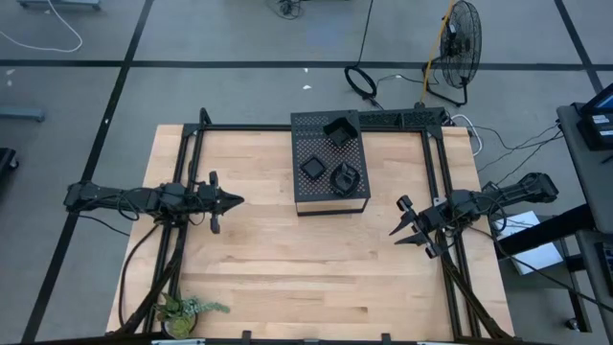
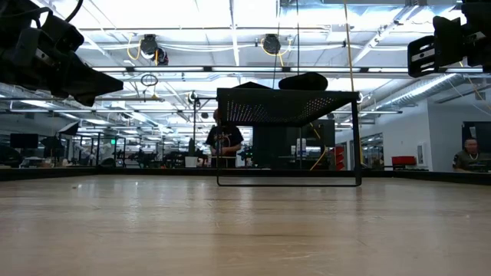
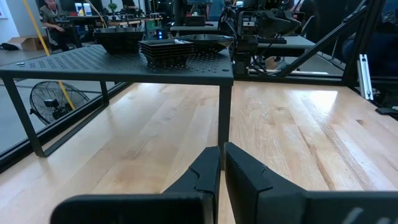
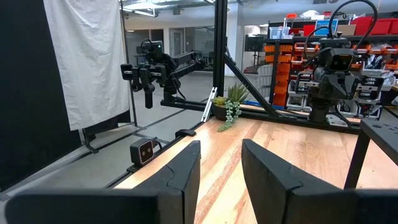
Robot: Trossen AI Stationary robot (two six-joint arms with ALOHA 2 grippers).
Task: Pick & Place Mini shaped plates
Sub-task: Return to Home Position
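The mini shaped plates sit in three small black stacks on top of the black perforated stand (image 1: 330,196) at the table's far middle: one at its far edge (image 1: 337,127), one at its left (image 1: 312,167), one near its front (image 1: 344,178). In the left wrist view they show as a square stack (image 3: 165,50) between two dish-shaped ones (image 3: 118,38) (image 3: 208,41). My left gripper (image 1: 239,200) hangs left of the stand, shut and empty (image 3: 222,163). My right gripper (image 1: 397,218) hangs right of the stand, open and empty (image 4: 221,162).
A small green plant (image 1: 187,311) stands at the table's near left corner and also shows in the right wrist view (image 4: 231,102). The stand rests on thin legs (image 3: 224,115) with open room beneath it. Bare wood (image 1: 316,268) spreads between the grippers and toward the near edge.
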